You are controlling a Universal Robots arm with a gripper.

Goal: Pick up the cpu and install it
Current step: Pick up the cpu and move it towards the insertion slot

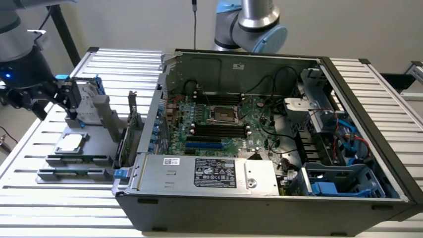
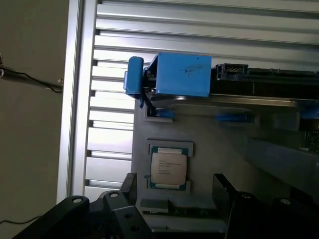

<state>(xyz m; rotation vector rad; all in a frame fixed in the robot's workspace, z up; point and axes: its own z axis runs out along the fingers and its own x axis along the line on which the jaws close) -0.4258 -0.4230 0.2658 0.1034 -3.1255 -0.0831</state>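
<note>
The cpu [image 1: 71, 143] [image 2: 169, 168], a small square chip with a silvery top, lies flat in a holder on the grey parts tray [image 1: 92, 144] at the exterior view's left. My gripper [image 1: 56, 111] [image 2: 174, 191] hangs above the tray, just beside the cpu and apart from it. Its two black fingers [image 2: 128, 186] stand wide open with nothing between them. The open computer case [image 1: 370, 198] fills the middle of the exterior view. The motherboard's empty cpu socket [image 1: 223, 115] sits inside it.
A silver hard drive with a blue bracket [image 1: 82, 96] [image 2: 182, 74] stands upright on the tray behind the cpu. Long grey memory sticks [image 1: 73, 173] lie at the tray's front. A robot arm joint [image 1: 254, 25] rises behind the case. Everything rests on a slatted aluminium table [image 1: 39, 198].
</note>
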